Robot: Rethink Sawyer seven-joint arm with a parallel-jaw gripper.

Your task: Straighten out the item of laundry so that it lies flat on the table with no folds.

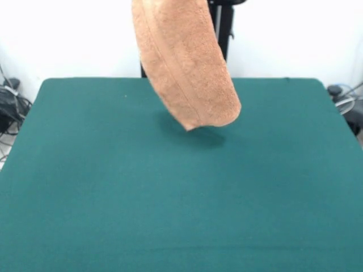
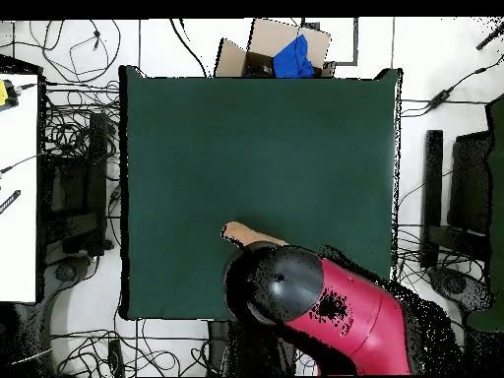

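So the light orange-tan terry hand towel (image 1: 184, 62) is hanging in the air over the far-middle part of the big dark green felt-topped table (image 1: 170, 198), and that's really the whole story here. Its long axis runs nearly vertical, leaning a bit, with the top end going out of the front view at the upper edge and the rounded bottom end dangling just above the felt, apparently not touching; a soft shadow is thrown right under it. The gripper's jaws aren't seen in either view, so how far they're open can't be told. The towel is pinched up top, since it hangs straight below where the arm comes in. From overhead, only a small tan sliver of towel (image 2: 246, 236) pokes out past the red and black robot arm (image 2: 325, 305), which covers the rest. The cloth looks doubled over lengthwise into a narrow hanging strip, with a woven hem band running down it. No tag is spotted. Nothing is laid flat yet, so lowering and dragging to let it spread out would probably be needed.
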